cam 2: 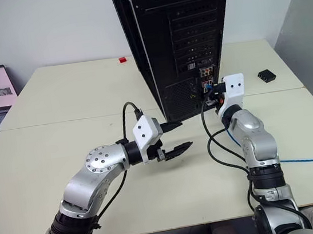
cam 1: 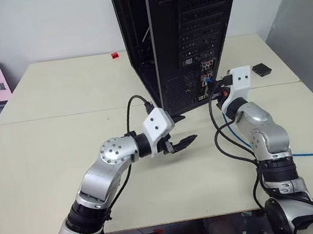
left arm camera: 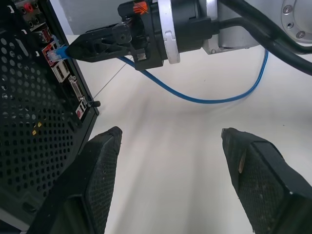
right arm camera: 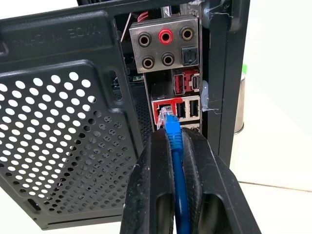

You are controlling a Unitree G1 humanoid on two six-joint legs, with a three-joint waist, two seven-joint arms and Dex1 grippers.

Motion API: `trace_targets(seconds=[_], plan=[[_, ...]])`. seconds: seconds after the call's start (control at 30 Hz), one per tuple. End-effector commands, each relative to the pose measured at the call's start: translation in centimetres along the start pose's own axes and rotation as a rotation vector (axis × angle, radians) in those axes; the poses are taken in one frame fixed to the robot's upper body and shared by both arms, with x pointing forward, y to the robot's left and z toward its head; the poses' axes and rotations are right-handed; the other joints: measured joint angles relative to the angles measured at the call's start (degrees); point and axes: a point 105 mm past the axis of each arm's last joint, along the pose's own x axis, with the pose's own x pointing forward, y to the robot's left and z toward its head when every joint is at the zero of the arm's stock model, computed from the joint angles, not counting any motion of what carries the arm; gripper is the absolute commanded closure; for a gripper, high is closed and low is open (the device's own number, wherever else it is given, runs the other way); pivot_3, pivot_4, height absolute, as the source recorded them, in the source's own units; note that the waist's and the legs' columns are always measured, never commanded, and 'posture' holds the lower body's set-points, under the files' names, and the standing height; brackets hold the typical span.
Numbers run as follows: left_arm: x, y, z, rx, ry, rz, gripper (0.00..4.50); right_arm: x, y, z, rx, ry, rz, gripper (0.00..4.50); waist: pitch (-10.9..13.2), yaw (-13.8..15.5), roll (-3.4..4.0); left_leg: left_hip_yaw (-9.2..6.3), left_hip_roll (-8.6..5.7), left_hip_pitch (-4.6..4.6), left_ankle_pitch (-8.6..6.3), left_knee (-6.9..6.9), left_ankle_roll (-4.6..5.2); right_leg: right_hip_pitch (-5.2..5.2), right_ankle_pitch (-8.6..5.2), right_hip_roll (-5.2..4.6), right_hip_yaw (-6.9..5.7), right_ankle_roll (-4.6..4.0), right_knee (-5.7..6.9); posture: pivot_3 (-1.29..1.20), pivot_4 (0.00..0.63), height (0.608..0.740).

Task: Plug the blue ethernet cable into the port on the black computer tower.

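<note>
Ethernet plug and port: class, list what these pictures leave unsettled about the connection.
- Whether the plug of the blue ethernet cable is fully seated in the port: the right hand covers the cord just behind it in the right wrist view.
- The port in the eye views: too small, screened by that hand.
- The black computer tower: top cut off.

The right gripper (right arm camera: 176,146) is rising from the bottom centre of the frame, its two black fingers (right arm camera: 148,190) pinching the blue ethernet cable (right arm camera: 178,170) between them. The cable's plug tip is sitting right at the red-rimmed port (right arm camera: 163,111), mid-frame, though how deep it is going in is hard to tell. The black computer tower (right arm camera: 63,131) is spreading across the left, its perforated panel facing us. Round audio jacks (right arm camera: 165,35), one red, are showing near the top centre above the port cluster.
</note>
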Motion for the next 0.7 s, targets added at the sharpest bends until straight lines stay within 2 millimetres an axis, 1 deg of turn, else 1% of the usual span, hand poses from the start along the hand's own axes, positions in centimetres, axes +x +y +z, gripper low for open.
trace_targets(seconds=[0.03,0.17,0.33,0.5,0.7], plan=[[-0.24,0.07,1.45,0.049,-0.041,0.01,1.02,0.3,1.49,3.51,-0.003,-0.106,0.06,4.5,0.0,0.0,0.0,0.0,0.0,0.0,0.0,0.0,0.0,0.0,0.0,0.0,0.0,0.0,0.0,0.0,0.15,0.74],[-0.2,0.05,1.5,0.049,-0.042,0.009,1.02,0.42,1.66,3.96,0.018,-0.115,0.068,4.5,0.0,-0.3,0.01,0.01,0.0,0.0,0.0,-0.01,0.0,-0.01,0.0,0.0,0.01,0.0,0.0,0.0,0.15,0.74],[-0.23,0.06,1.52,0.051,-0.041,0.009,1.02,0.44,1.61,3.97,0.031,-0.112,0.066,4.5,0.0,-0.9,0.02,0.01,0.0,-0.03,0.0,-0.04,0.0,-0.05,0.0,0.0,0.02,0.0,0.0,0.0,0.15,0.74],[-0.28,0.14,1.4,0.051,-0.04,0.01,1.02,0.52,1.32,3.85,0.079,-0.11,0.056,4.5,0.0,-1.0,0.03,0.01,0.0,-0.07,0.0,-0.04,0.0,-0.09,0.0,0.0,0.03,0.0,-0.01,0.0,0.15,0.74],[-0.34,0.16,1.28,0.051,-0.038,0.01,1.02,0.56,1.54,3.91,0.127,-0.109,0.069,4.5,0.0,-1.0,0.03,0.02,0.0,-0.07,0.0,-0.04,0.0,-0.09,0.0,0.0,0.03,0.0,-0.01,0.0,0.15,0.74]])
